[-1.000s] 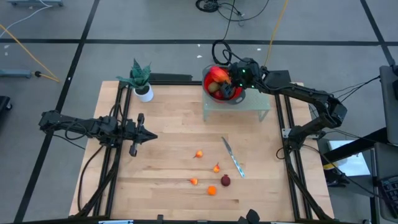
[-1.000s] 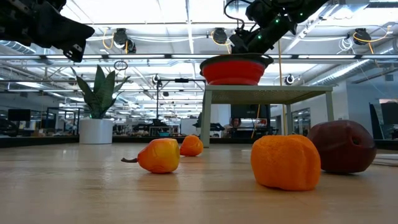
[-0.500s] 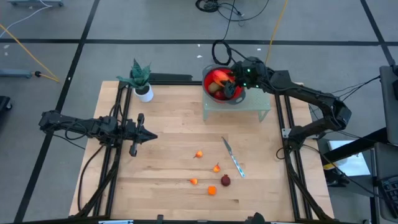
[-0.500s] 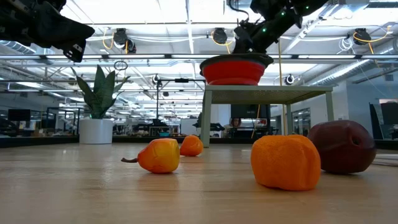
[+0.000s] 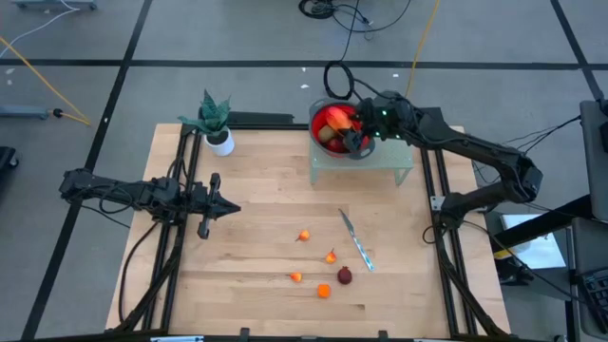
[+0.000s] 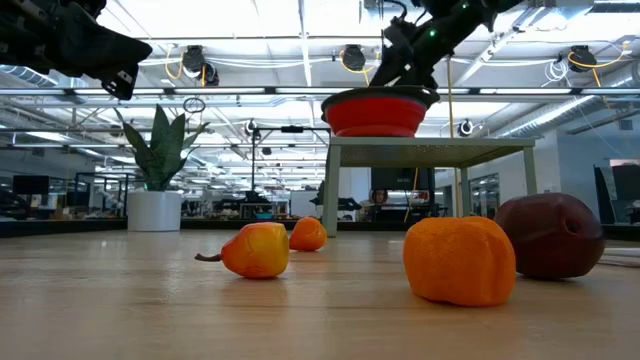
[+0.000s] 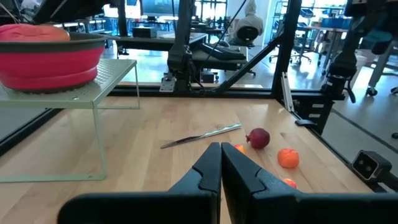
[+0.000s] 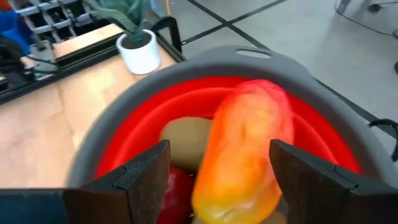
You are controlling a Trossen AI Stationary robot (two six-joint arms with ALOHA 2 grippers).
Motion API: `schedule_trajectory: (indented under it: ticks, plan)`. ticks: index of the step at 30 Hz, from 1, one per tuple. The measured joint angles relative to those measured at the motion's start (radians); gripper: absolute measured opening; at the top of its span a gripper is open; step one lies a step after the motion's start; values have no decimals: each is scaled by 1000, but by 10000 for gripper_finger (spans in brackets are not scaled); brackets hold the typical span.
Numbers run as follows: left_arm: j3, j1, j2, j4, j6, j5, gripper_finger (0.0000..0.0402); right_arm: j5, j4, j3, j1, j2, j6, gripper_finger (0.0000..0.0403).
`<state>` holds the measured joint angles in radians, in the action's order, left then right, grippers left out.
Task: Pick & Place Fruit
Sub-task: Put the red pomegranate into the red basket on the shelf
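Observation:
A red bowl with a grey rim [image 5: 317,122] stands on a pale green stand [image 5: 380,163] at the table's far right. In it lie an elongated red-orange fruit [image 8: 249,143], an olive-brown oval [image 8: 183,138] and a dark red piece [image 8: 177,186]. My right gripper [image 8: 219,155] hovers open just above the bowl, its fingers on either side of the red-orange fruit without touching it. Three small orange fruits [image 5: 304,235] [image 5: 331,256] [image 5: 295,277], a rounder orange one [image 5: 324,291] and a dark red ball [image 5: 344,275] rest on the table. My left gripper [image 5: 226,207] waits shut at the left.
A slim knife [image 5: 356,239] lies on the table right of the loose fruit. A potted plant [image 5: 217,125] stands at the far left corner. Bare wood stretches between my left gripper and the fruit, and under the stand's legs [image 7: 96,140].
My right gripper has risen a little above the bowl and drawn back toward the table's right edge, staying open. The red-orange fruit stays lying in the bowl.

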<state>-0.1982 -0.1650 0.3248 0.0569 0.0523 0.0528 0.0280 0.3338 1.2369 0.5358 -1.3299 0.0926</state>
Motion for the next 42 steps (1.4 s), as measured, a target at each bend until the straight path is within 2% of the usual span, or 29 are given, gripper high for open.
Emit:
schedule_trajectory:
  ticks: [8, 18, 26, 38, 42]
  plan:
    - [0, 0, 0, 0, 9, 0, 10, -112, 53, 0, -95, 93, -10, 245]
    - [0, 0, 0, -1, 22, 0, 10, -111, 83, 0, -284, 159, 26, 171]
    - [0, 0, 0, -1, 40, 0, 10, -111, 83, 0, -463, 159, 35, 102]
    - [0, 0, 0, -1, 43, -1, 10, -112, 90, 0, -691, 148, 160, 10]
    - [0, 0, 0, -1, 43, 0, 10, -111, 103, -1, -760, 142, 212, 5]
